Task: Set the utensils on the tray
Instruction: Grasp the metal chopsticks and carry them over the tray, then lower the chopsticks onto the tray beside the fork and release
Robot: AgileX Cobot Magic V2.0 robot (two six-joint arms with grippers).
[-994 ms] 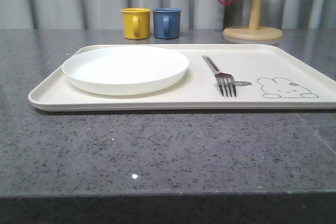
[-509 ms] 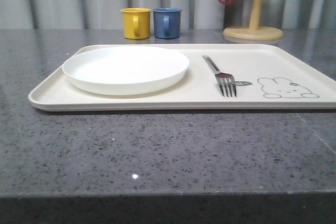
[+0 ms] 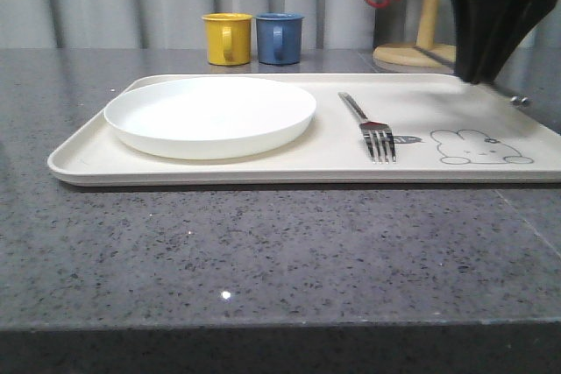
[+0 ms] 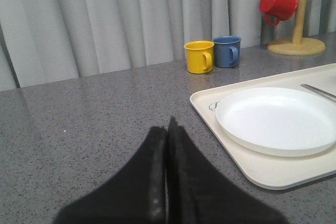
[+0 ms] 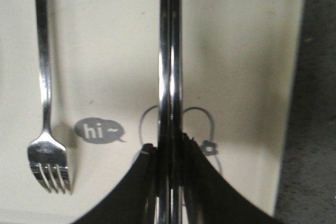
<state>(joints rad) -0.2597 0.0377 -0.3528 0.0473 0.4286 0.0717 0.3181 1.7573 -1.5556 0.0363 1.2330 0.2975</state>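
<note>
Bare tray (image 3: 491, 102) floor is seen by the right rim. The white plate (image 3: 210, 116) and the fork (image 3: 368, 126) are held on it, fork tines toward the near edge. The chopsticks (image 5: 170, 66) are pinched by the right gripper (image 5: 169, 153) above the rabbit drawing (image 3: 478, 147), pointing along the fork. The left gripper (image 4: 167, 129) is pressed closed over the table (image 4: 94, 114).

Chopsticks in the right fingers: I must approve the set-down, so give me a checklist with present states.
1. Chopsticks clamped in the right gripper: ok.
2. Held above the tray, over the rabbit drawing: ok.
3. Clear of the fork, which lies apart beside them: ok.
4. Height above the tray surface: a few centimetres.
5. Left gripper shut, away from the drop zone: ok.
6. Plate out of the way: ok.
</note>
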